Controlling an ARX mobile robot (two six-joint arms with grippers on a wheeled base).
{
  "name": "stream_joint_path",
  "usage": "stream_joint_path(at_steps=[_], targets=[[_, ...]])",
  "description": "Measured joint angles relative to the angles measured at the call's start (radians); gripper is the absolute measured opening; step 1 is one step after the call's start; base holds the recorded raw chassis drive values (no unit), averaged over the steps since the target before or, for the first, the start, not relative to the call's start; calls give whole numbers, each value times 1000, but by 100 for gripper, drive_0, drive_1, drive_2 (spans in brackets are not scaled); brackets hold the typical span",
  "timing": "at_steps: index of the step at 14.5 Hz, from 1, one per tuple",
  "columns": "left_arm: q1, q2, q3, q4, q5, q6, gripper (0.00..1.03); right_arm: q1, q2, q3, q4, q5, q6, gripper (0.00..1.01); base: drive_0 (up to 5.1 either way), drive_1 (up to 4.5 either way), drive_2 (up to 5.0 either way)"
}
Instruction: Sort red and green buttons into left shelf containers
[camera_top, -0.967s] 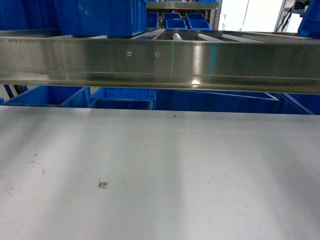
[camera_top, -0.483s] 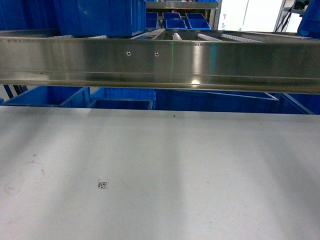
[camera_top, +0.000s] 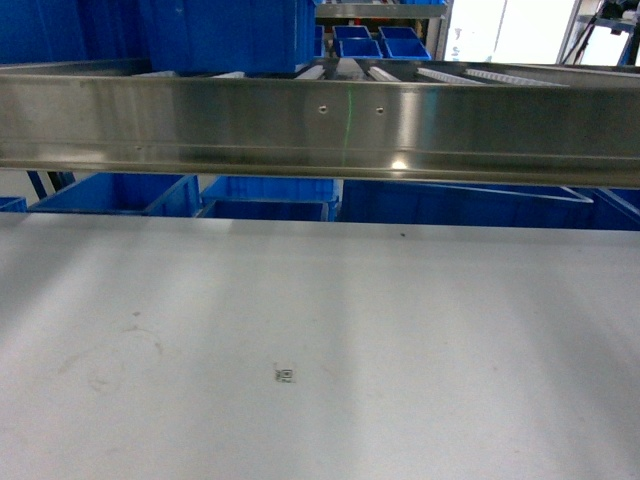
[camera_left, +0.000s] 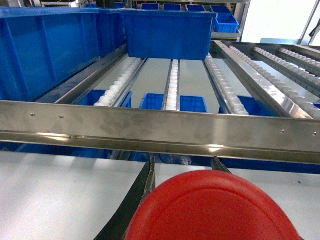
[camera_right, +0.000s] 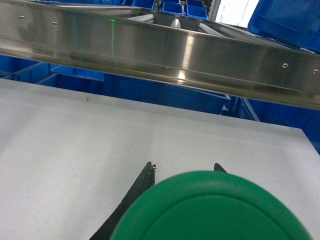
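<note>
A red button (camera_left: 215, 210) fills the bottom of the left wrist view, its round cap facing the camera; my left gripper (camera_left: 183, 159) is shut on it, with the dark fingers (camera_left: 137, 200) showing at either side. In the right wrist view a green button (camera_right: 210, 210) sits the same way in my right gripper (camera_right: 183, 165), which is shut on it above the white table. Both button bodies are hidden behind their caps. Large blue containers (camera_left: 45, 50) stand on the roller shelf, another one (camera_left: 167, 32) farther back. Neither gripper appears in the head view.
A wide steel rail (camera_top: 320, 125) crosses in front of the shelf above the white table (camera_top: 320, 330). More blue bins (camera_top: 115, 195) sit below the rail behind the table. White roller tracks (camera_left: 172, 85) run back along the shelf. A small square marker (camera_top: 285, 375) lies on the table.
In the head view the whole scene has slid to the right; the table marker and the rail's screws sit farther right than before. No gripper enters that view.
</note>
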Motion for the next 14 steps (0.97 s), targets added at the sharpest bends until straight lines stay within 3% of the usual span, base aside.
stream_joint_path(at_steps=[10, 14], targets=[[-1, 2, 0, -1, 0, 0, 27, 0, 0, 0, 0, 0, 0, 27, 0, 0, 0], [-2, 1, 0, 0, 1, 0, 26, 0, 0, 0, -1, 0, 0, 27, -470, 78, 381]])
